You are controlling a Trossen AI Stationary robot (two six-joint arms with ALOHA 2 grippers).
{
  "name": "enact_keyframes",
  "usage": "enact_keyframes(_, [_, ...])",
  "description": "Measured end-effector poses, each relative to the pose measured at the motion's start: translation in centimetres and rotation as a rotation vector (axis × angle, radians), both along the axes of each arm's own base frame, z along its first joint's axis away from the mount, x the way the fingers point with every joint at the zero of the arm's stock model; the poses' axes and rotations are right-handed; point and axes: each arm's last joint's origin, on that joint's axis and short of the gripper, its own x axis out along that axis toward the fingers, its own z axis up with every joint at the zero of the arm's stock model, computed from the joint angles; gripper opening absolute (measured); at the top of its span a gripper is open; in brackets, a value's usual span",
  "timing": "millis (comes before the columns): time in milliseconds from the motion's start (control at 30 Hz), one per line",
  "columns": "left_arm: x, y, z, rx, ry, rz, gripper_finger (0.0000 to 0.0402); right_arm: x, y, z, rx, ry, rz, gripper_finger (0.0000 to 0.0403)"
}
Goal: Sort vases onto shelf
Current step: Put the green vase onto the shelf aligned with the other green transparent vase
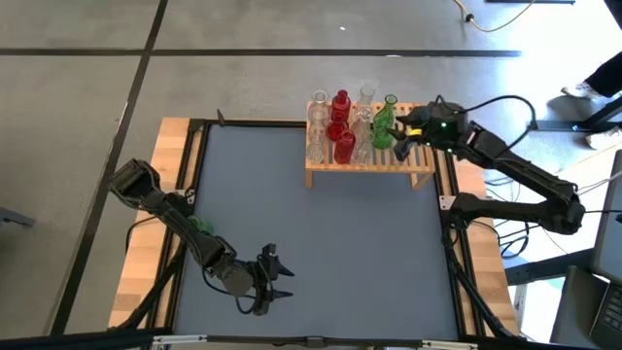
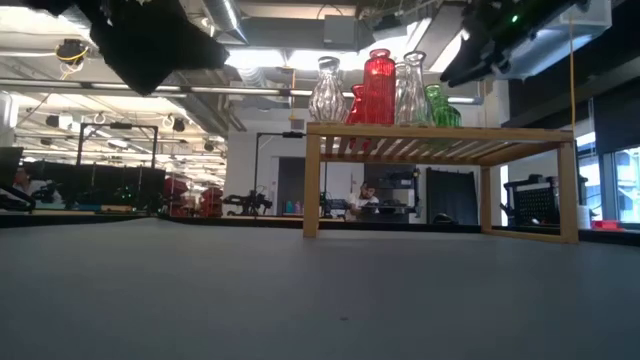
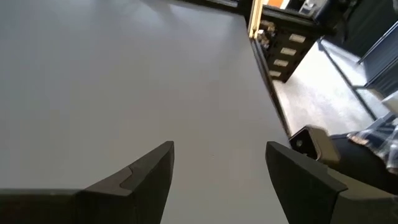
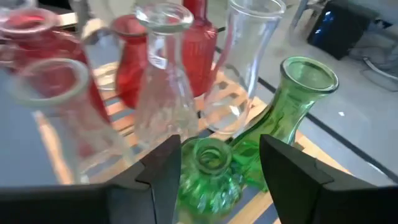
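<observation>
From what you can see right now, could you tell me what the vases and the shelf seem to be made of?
The vases look like glossy glass, red, green and clear: you can see through them, and they catch bright glints. The shelf looks like light, unpainted wood with a matte finish; its slatted top and plain legs show a pale wood tone, though grain is hard to make out.

Vases (image 2: 379, 88) clustered on shelf (image 2: 440, 140); green one partly hidden
</observation>
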Motion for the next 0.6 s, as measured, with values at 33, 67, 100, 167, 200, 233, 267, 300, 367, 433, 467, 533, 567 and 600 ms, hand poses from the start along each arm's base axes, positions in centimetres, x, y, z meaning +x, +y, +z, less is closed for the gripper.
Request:
enact_keyframes(33, [0.0,0.1,0.3,-0.006,-0.005,0.003,0.0247,-0.2,0.2,0.4,0.006,0.000,0.010,0.0202])
enact_keyframes(67, [-0.2,0.3,0.6,-0.007,-0.006,0.004,0.0247,-0.5,0.4,0.8,0.012,0.000,0.022,0.0201])
enact_keyframes(100, [-0.3,0.5,1.0,-0.011,-0.004,0.009,0.0247,-0.7,0.6,1.1,0.018,-0.008,0.037,0.0201])
enact_keyframes(167, [-0.7,1.1,1.9,-0.015,0.002,0.023,0.0247,-1.0,1.3,1.6,0.022,-0.034,0.086,0.0198])
enact_keyframes(200, [-0.9,1.4,2.3,-0.018,0.012,0.035,0.0247,-1.1,1.8,1.9,0.020,-0.048,0.112,0.0196])
enact_keyframes(233, [-1.2,1.9,2.7,-0.023,0.023,0.051,0.0247,-1.2,2.3,2.1,0.015,-0.062,0.144,0.0194])
enact_keyframes(267, [-1.4,2.4,3.2,-0.034,0.034,0.069,0.0247,-1.3,2.9,2.2,0.006,-0.070,0.181,0.0192])
enact_keyframes(300, [-1.7,3.0,3.6,-0.041,0.054,0.089,0.0247,-1.4,3.4,2.4,-0.005,-0.077,0.228,0.0191])
enact_keyframes(367, [-2.5,4.4,4.3,-0.050,0.111,0.130,0.0247,-1.5,4.7,2.8,-0.021,-0.097,0.333,0.0188])
enact_keyframes(433, [-3.4,5.8,5.0,-0.064,0.168,0.169,0.0247,-1.5,5.9,3.0,-0.025,-0.118,0.416,0.0186])
enact_keyframes(467, [-3.9,6.5,5.5,-0.074,0.195,0.194,0.0247,-1.6,6.4,3.1,-0.027,-0.125,0.451,0.0186])
enact_keyframes(533, [-4.9,7.8,6.6,-0.084,0.267,0.247,0.0247,-1.5,7.4,3.2,-0.023,-0.136,0.517,0.0186])
enact_keyframes(567, [-5.4,8.4,7.3,-0.086,0.300,0.278,0.0247,-1.4,7.9,3.2,-0.020,-0.139,0.548,0.0186])
enact_keyframes(600, [-5.8,8.9,8.1,-0.087,0.338,0.315,0.0247,-1.3,8.3,3.2,-0.015,-0.140,0.579,0.0186])
